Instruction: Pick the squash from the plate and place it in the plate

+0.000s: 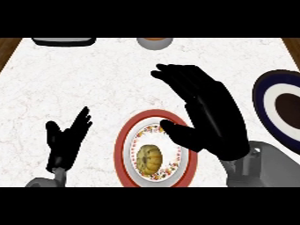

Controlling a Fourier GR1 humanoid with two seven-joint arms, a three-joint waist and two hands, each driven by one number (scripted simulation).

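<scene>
The squash (149, 158) sits on the red-rimmed plate (122, 145) at lower centre. The open right hand (207, 114) hovers beside it, reaching; next, lower and close. The blue plate (264, 94) waits right; left hand (66, 139) rests open.

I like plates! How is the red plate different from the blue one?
The red-rimmed plate has a flowery white middle and holds the squash; the blue-rimmed plate has a white ring and a dark brown middle with nothing on it. The red one sits near the centre, the blue one at the right edge, partly cut off. Both are round.
</scene>
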